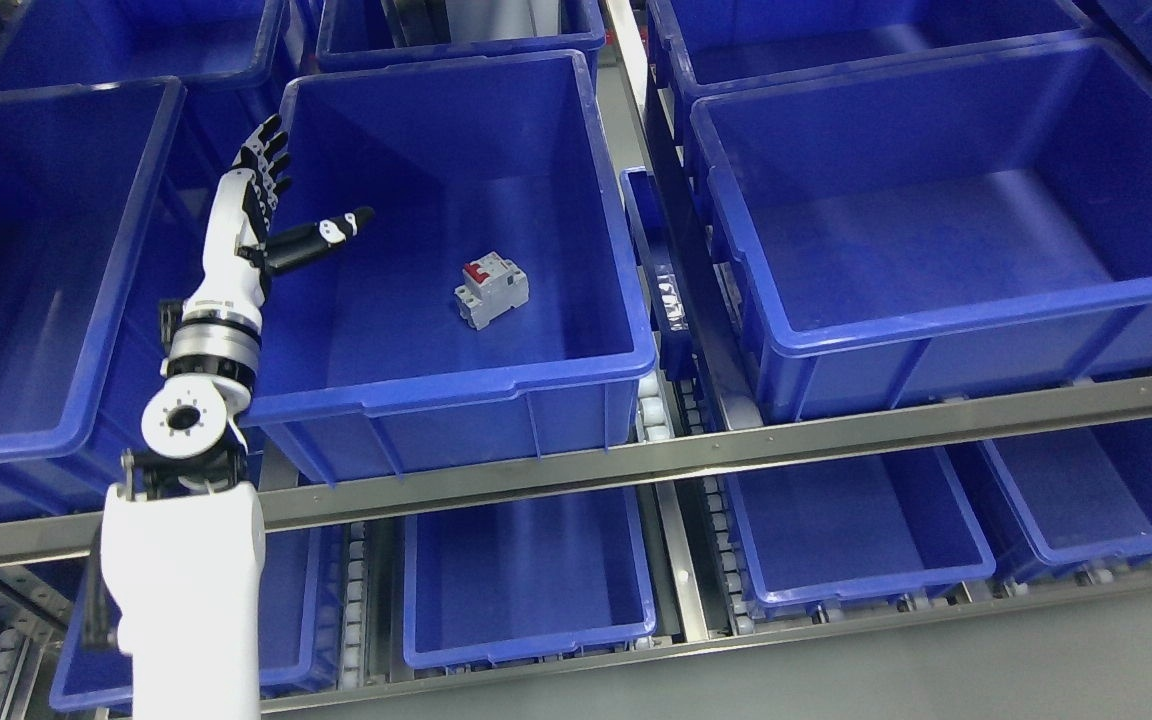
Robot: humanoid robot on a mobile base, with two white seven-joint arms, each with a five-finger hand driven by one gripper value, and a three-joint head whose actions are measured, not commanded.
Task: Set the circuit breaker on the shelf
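A grey circuit breaker (491, 290) with a red switch lies on the floor of the middle blue bin (456, 375) on the upper shelf. My left hand (281, 195) is raised over that bin's left rim, left of the breaker and apart from it. Its fingers are spread, the thumb points right toward the breaker, and it holds nothing. The white forearm rises from the lower left. No right arm shows.
Large blue bins stand at the left (26, 300) and right (936, 230) on the same shelf, with more behind. A metal shelf rail (696, 450) runs across the front. Smaller blue bins (526, 580) sit on the lower level.
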